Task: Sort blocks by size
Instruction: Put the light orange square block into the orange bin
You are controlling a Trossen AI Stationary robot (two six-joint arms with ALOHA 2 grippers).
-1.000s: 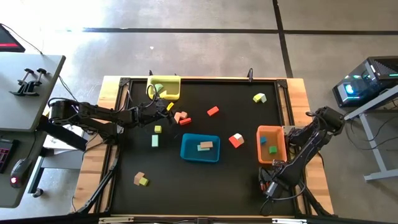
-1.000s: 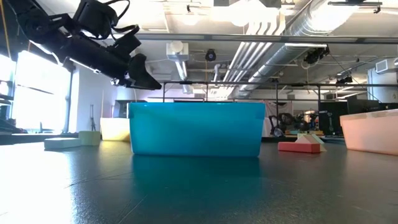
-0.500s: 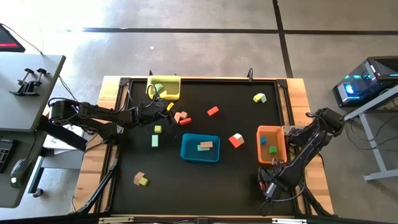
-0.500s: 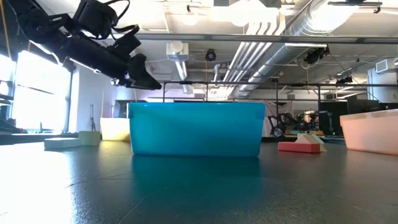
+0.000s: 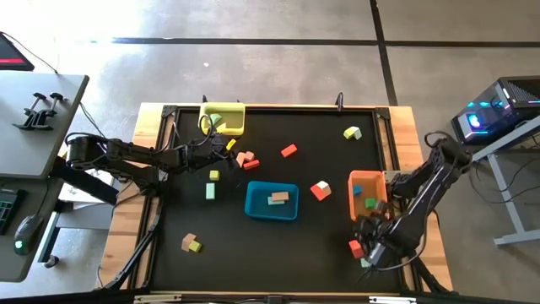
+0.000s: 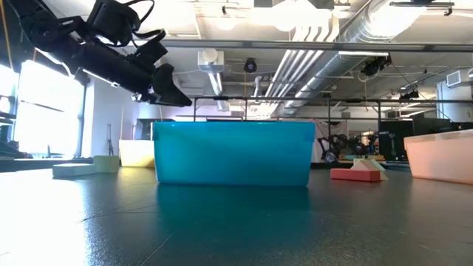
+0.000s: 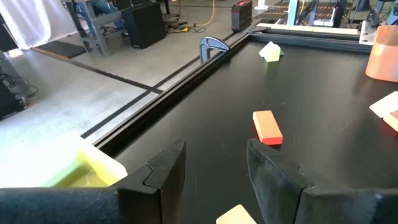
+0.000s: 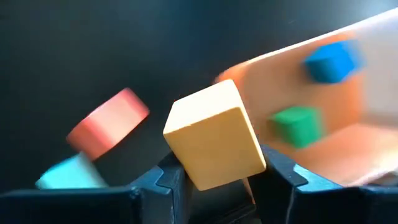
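Jaws of right gripper (image 8: pixel 214 180) clamp smooth tan cube (image 8: pixel 214 143).

We see a grey concrete floor (image 5: pixel 278 76) crossed by black tape lines (image 5: pixel 253 40), silver ceiling ducts (image 6: pixel 325 44) overhead, and a bright window (image 6: pixel 44 111) at one side.

table top (image 5: pixel 321 228) – black. trays – one yellow (image 5: pixel 224 117), one blue (image 5: pixel 271 201), one orange (image 5: pixel 368 194). tan block (image 8: pixel 216 135) sat between dark fingers (image 8: pixel 163 186). blue block (image 8: pixel 333 60) and green block (image 8: pixel 296 124) lay in the orange tray; red bar (image 7: pixel 267 126) on black.
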